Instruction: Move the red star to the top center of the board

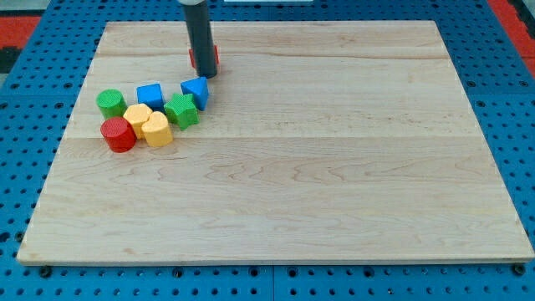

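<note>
My tip (205, 75) against the red star (214, 57)

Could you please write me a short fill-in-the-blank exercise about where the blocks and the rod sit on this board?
1. My tip stands in front of the ___ star.
2. The red cylinder touches a ___ block.
3. The cluster lies toward the view's ___.
4. The wooden board rests on a ___ pegboard.

Missing words: red; yellow; left; blue

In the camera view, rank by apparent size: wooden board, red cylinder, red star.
1. wooden board, far the largest.
2. red cylinder, fully visible.
3. red star, mostly hidden behind my tip, so its rank is unsure.
</note>
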Controlling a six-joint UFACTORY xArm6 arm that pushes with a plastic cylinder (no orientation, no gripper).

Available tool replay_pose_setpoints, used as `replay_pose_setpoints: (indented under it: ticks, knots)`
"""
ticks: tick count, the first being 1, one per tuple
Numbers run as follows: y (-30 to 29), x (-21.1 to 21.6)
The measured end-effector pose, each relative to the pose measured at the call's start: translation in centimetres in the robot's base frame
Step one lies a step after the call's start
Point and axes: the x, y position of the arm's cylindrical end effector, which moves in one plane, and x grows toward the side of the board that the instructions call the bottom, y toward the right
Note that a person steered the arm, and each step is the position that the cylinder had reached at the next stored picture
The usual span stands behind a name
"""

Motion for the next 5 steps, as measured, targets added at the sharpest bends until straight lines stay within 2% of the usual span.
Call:
replay_pose_setpoints:
  ticks: [1,2,3,5]
  knots:
    - [-1.4,-2.0]
    - [-7.1,-2.0]
    - [-5.4,-4.6]
    - [5.6,-5.6]
